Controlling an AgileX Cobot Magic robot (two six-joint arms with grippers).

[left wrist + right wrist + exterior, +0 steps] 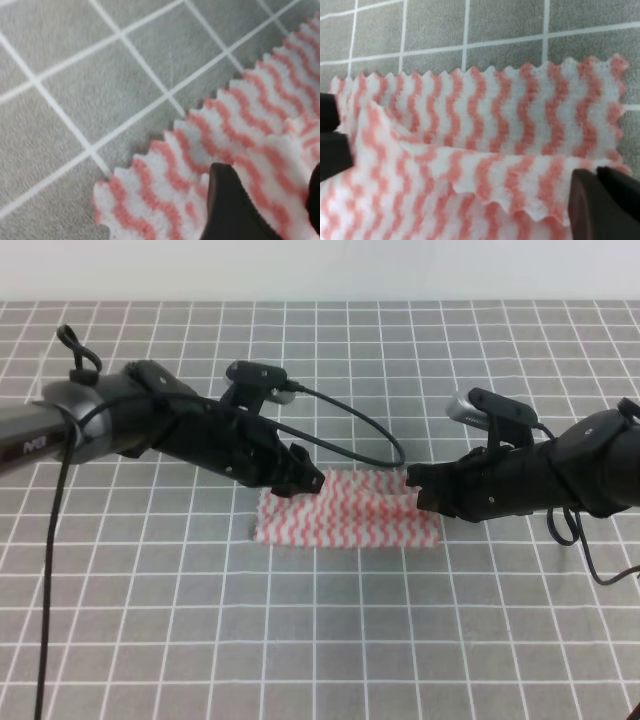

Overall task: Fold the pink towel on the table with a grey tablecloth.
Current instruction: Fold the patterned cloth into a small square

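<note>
The pink towel [345, 522] lies in the middle of the table with a grey tablecloth [300, 640], one layer raised over the other. My left gripper [305, 480] is at the towel's left far corner. In the left wrist view its fingertips [225, 200] stand slightly apart with bunched towel [165, 165] between them. My right gripper [418, 490] is at the right far corner. Its jaws [597, 200] are wide open around the zigzag edge of the lifted layer [470, 170]. The lower layer [495, 105] lies flat behind it.
Grey gridded cloth [100, 85] surrounds the towel on all sides. Black cables loop from the left arm [350, 425] and hang below the right arm [580, 540]. A pale wall borders the table's far edge [320, 300].
</note>
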